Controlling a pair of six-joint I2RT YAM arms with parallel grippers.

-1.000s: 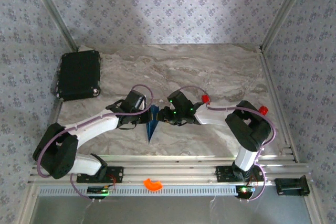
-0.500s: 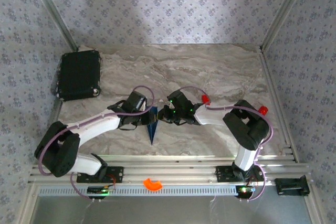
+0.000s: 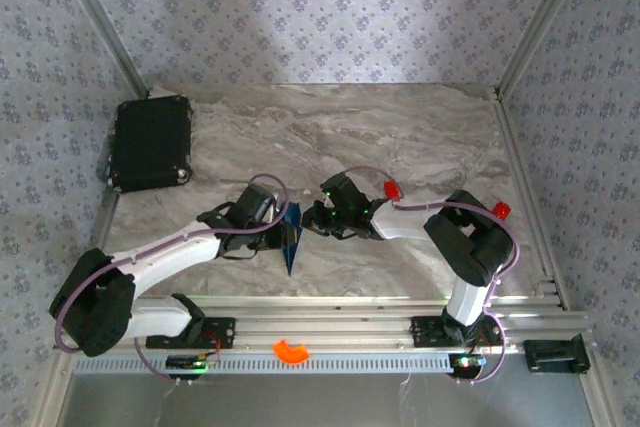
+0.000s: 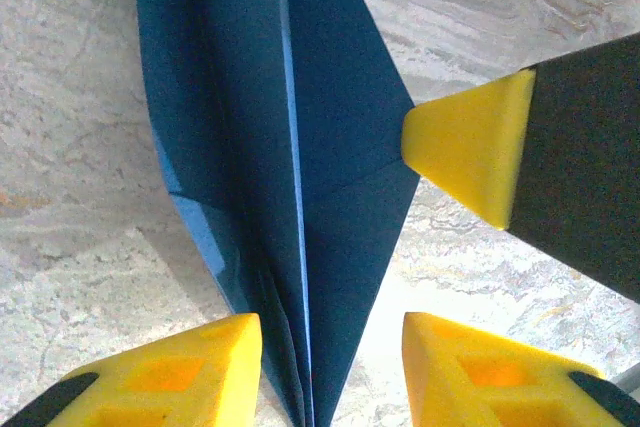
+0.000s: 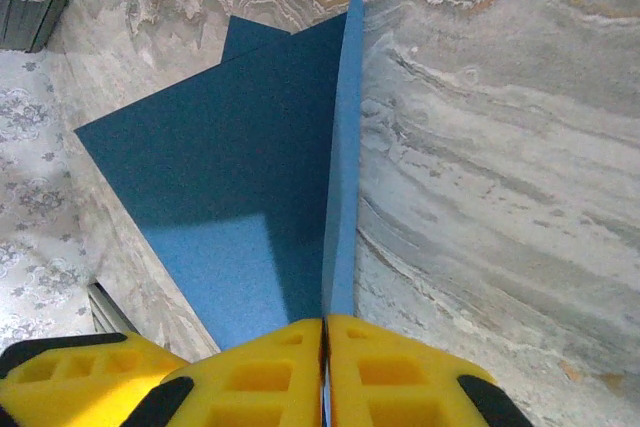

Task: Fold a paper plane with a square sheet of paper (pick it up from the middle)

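The square sheet of paper is folded into a slim, pointed dark blue paper plane [image 3: 290,243]. It stands on edge on the marble table between the two grippers, tip toward the near edge. My right gripper [image 5: 325,332] is shut on an upright fold of the paper plane [image 5: 230,177]. My left gripper [image 4: 330,339] is open around the plane's narrow end [image 4: 300,147]. The paper lies close to the left finger [image 4: 190,372], with a gap to the right finger [image 4: 480,367]. In the left wrist view a right gripper fingertip [image 4: 470,152] touches the plane's edge.
A black rectangular case [image 3: 150,142] lies at the far left of the table [image 3: 420,127]. An orange curved piece [image 3: 292,351] rests on the rail at the near edge. Aluminium frame posts [image 3: 100,27] rise at both back corners.
My left gripper has opened and released the paper, and its arm has shifted slightly toward the near edge. My right gripper has closed on the fold. The plane stays in place.
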